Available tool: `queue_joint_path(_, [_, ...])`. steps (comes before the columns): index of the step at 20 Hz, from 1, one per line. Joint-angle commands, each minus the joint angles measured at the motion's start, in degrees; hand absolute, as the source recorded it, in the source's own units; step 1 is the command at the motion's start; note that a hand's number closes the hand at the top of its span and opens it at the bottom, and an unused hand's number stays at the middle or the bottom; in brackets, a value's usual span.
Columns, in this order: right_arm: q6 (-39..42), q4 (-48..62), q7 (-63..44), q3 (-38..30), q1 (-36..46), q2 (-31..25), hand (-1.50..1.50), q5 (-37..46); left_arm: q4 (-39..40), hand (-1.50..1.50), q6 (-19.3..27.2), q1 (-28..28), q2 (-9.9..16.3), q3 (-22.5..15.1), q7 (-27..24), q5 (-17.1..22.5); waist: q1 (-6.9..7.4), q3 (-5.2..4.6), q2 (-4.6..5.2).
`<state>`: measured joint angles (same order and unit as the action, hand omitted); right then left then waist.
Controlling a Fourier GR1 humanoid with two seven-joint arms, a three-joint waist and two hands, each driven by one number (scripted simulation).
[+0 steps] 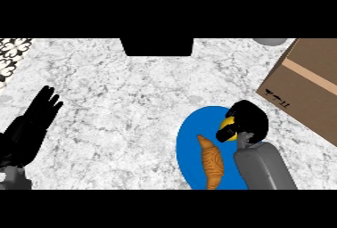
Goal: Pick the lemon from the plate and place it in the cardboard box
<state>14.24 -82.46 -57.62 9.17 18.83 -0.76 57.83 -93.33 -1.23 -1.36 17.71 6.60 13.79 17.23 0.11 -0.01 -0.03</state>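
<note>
Right hand [248,119], at the end of its grey forearm [263,167], curled round the yellow lemon [228,126], of which only a sliver shows between the fingers and thumb. The lemon sits over the right part of the blue plate [191,140]; whether it touches the plate cannot be told. An orange croissant [211,161] lies on the plate, just left of the forearm. The cardboard box [309,84] stands to the upper right, near the plate. Left hand [36,116] open at the left edge, fingers straight, on the marbled counter [125,98].
</note>
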Motion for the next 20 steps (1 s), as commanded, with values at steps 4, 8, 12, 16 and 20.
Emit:
queue_joint_path(4, [-2.52, 1.16, -4.35, 4.33, -0.96, 0.72, 1.5, 1.65, -0.44, 0.0, -2.46, 0.41, -0.25, 2.47, -0.07, -0.36, 0.1, 0.01, 0.0])
queue_joint_path(8, [8.74, -1.09, 24.31, 7.77, -2.46, -8.84, 1.5, -5.58, -0.64, 0.0, -1.32, 0.24, 0.04, 1.6, 0.35, -0.66, 0.59, 0.1, -0.06])
queue_joint_path(12, [10.48, -6.18, 42.13, 12.85, -7.5, -18.68, 1.5, -7.39, -0.15, 0.0, -0.55, 0.31, -0.56, 1.42, 0.72, -1.07, -0.72, 0.12, -0.19])
queue_joint_path(16, [7.39, -14.28, 47.57, 10.82, -10.94, -24.95, 1.5, -6.17, -0.5, 0.0, 1.12, -0.88, -1.72, 0.99, 1.51, -2.28, -0.85, 0.03, -0.16])
queue_joint_path(20, [7.89, -19.46, 50.43, 3.92, -8.72, -27.5, 1.5, -9.47, 1.35, 0.0, -1.26, -1.59, -1.48, 1.65, 0.68, -1.05, -0.71, 0.0, -0.07])
